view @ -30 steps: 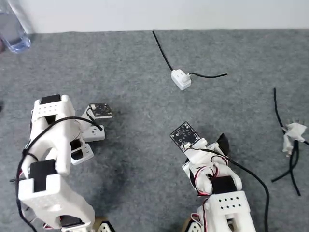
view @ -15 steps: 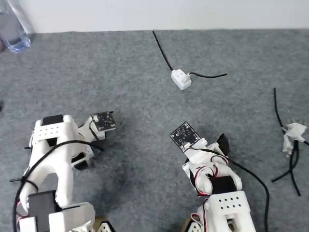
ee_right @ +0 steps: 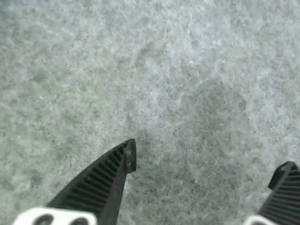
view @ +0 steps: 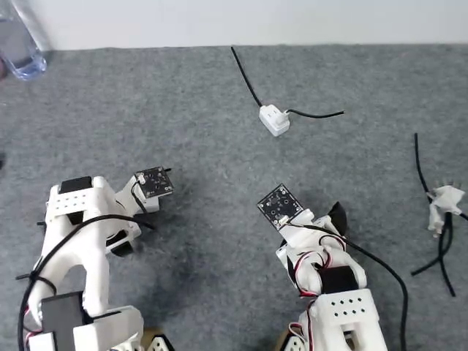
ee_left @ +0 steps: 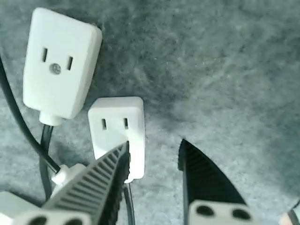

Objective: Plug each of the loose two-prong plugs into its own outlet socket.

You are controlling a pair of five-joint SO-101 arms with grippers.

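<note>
Left gripper (ee_left: 152, 161) is seen parted, nothing held, over grey carpet (ee_left: 225, 70). One ribbed finger tip lies at the edge of the small two-slot socket (ee_left: 117, 126); touching or just above cannot be told. A larger socket (ee_left: 61, 61) lies just beside it, both fed by black cords (ee_left: 46, 143). Right gripper (ee_right: 201, 173) is parted wide and empty, with bare carpet beneath.

In the high view the left arm (view: 80, 212) is placed at 8 o'clock and the right arm (view: 329, 307) at 5 o'clock. A loose white plug (view: 443, 201) is found far out at 3 o'clock on a tangle of black cord, well apart from both arms. At 12 o'clock a white cord-end block (view: 274, 120) is seen; plug or socket cannot be told. A clear bottle (view: 18, 44) is noted at 10 o'clock.

Handling, as judged: the plug is light, boxy, hard smooth moulded plastic, likely slippery. It is best taken across the flat body sides, not by prongs or limp cord. The sockets are equally light and expected to slide on the carpet when pushed, so bracing is advised.
</note>
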